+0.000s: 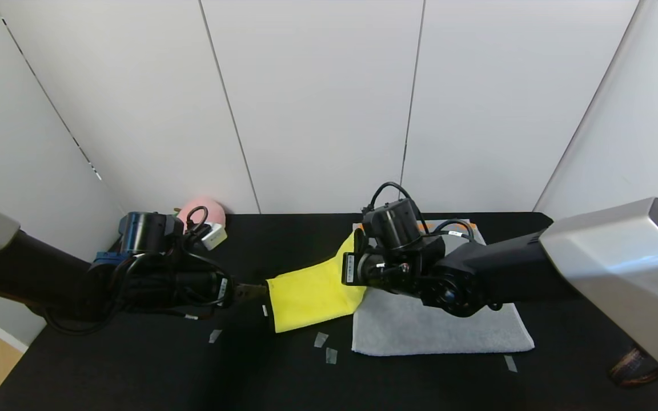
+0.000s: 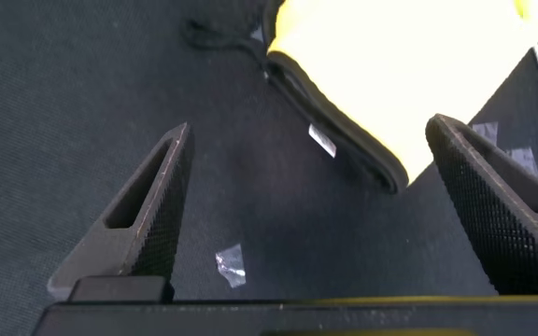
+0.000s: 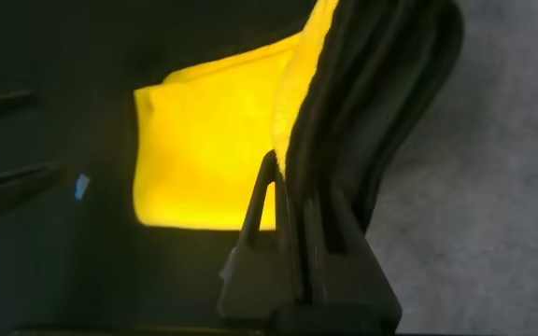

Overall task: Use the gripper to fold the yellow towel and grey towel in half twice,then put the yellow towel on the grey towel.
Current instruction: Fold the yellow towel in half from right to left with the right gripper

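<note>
The yellow towel (image 1: 312, 294) lies folded on the black table (image 1: 135, 365), black trim along its left edge. Its right end is lifted over the edge of the grey towel (image 1: 437, 334), which lies folded flat at the right. My right gripper (image 1: 354, 254) is shut on that raised yellow end; in the right wrist view its fingers (image 3: 283, 163) pinch the yellow towel (image 3: 208, 159) above the grey towel (image 3: 493, 187). My left gripper (image 1: 252, 291) stands open just left of the yellow towel's trimmed edge (image 2: 344, 131), and its fingers (image 2: 148, 215) hold nothing.
A pink object (image 1: 203, 211) and a small white item (image 1: 213, 235) sit at the back left behind my left arm. Bits of clear tape (image 1: 321, 339) lie on the table in front of the towels. A dark object (image 1: 634, 365) rests at the front right.
</note>
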Robot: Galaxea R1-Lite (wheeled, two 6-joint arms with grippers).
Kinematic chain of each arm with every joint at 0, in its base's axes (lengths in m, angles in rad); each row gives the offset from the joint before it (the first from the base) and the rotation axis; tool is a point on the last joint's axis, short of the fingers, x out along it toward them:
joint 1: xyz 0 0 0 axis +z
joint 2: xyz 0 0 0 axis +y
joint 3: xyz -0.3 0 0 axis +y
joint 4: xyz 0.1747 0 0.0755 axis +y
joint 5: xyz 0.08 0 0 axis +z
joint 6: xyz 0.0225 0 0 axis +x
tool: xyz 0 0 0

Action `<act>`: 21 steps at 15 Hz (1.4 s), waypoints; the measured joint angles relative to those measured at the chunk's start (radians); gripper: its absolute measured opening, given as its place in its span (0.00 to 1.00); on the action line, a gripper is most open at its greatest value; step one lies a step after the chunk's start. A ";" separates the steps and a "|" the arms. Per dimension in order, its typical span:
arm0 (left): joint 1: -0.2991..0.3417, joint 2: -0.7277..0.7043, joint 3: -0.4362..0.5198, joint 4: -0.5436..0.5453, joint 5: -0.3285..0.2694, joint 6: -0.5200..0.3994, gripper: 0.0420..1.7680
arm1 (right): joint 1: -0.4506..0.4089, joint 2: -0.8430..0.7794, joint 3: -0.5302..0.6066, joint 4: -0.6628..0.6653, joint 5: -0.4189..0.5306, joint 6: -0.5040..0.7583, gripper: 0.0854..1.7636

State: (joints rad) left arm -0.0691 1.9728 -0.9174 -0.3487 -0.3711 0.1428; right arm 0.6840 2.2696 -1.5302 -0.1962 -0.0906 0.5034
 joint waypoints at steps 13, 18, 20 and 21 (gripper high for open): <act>-0.002 -0.002 0.003 -0.002 0.000 0.000 0.97 | 0.130 0.137 -0.122 0.010 -0.008 -0.016 0.04; -0.001 -0.002 0.003 -0.004 0.000 0.000 0.97 | 0.173 0.174 -0.164 0.048 -0.008 -0.039 0.04; -0.001 -0.002 0.003 -0.004 0.001 0.001 0.97 | 0.182 0.193 -0.196 0.074 -0.009 -0.039 0.04; -0.001 -0.002 0.003 -0.004 0.008 0.001 0.97 | 0.185 0.203 -0.207 0.081 -0.009 -0.039 0.04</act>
State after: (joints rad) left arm -0.0706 1.9704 -0.9140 -0.3523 -0.3634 0.1440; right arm 0.8687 2.4721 -1.7377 -0.1151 -0.0994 0.4643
